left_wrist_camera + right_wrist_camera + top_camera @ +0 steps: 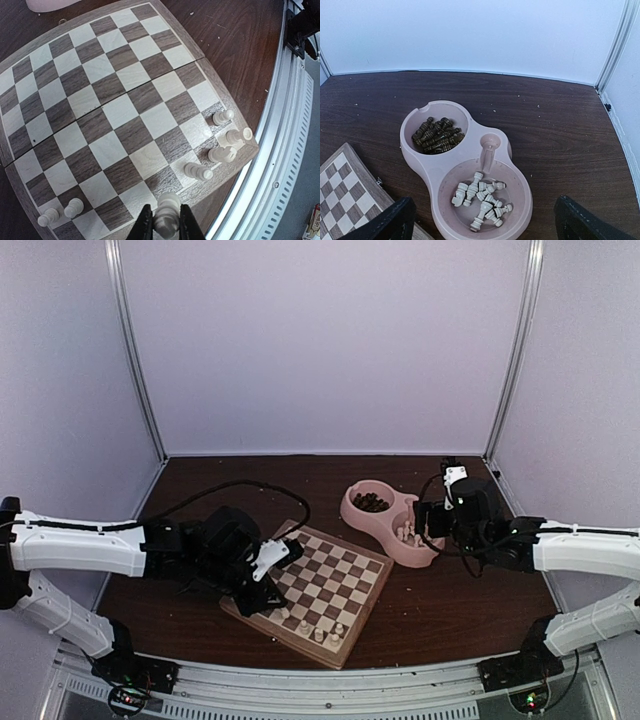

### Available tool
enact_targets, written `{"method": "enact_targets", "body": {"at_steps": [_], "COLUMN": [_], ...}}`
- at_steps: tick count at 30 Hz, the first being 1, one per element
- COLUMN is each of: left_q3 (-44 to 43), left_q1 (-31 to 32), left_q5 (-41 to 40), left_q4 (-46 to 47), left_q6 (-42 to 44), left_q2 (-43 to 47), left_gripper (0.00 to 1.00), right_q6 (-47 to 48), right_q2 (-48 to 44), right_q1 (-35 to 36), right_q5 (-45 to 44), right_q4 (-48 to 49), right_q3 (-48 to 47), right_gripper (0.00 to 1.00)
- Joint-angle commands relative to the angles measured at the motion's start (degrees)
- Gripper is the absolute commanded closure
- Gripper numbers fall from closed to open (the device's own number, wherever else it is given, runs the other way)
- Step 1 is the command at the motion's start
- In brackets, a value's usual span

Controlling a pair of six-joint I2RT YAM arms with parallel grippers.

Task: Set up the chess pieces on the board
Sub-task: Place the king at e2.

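Observation:
The board (345, 562) lies at the table's front centre, seen close in the left wrist view (115, 110). My left gripper (164, 214) is shut on a pale cream chess piece (167, 207), holding it just over the board's near edge row. Several cream pieces (221, 154) stand at the near right corner squares, and two more (74, 207) stand towards the near left. My right gripper (484, 210) hangs open above the pink bowl (417, 160), with nothing between its fingers (395, 220). Several loose cream pieces (482, 200) lie in the bowl's near compartment.
Dark brown pieces (436, 135) fill the bowl's far compartment. The pink bowl (352, 512) sits right of the board on the dark wooden table. Pale walls close the back and sides, and a metal rail (280, 165) runs along the table's near edge.

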State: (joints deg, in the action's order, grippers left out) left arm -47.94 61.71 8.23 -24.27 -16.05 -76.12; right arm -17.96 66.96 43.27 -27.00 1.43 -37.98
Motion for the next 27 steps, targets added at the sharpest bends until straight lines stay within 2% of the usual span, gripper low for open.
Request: {"method": "enact_targets", "body": {"at_steps": [1,27], "left_q3": [0.4,-0.6], "left_q1": [0.5,4.3], "left_q5": [1.2,-5.5], "left_q4": [2.9,4.2], "left_q6": [1.2,2.9], "left_q2": [-0.7,-6.7], "left_gripper": [0.89,0.91], "right_q6": [0.3,0.4], "right_q2": [-1.3,-2.3], "right_q1": [0.1,0.1], "right_q5": [-1.2,-1.5], "right_q4": [-0.7,-0.7], "right_q3": [0.6,0.9], "right_gripper": [0.00,0.00]}}
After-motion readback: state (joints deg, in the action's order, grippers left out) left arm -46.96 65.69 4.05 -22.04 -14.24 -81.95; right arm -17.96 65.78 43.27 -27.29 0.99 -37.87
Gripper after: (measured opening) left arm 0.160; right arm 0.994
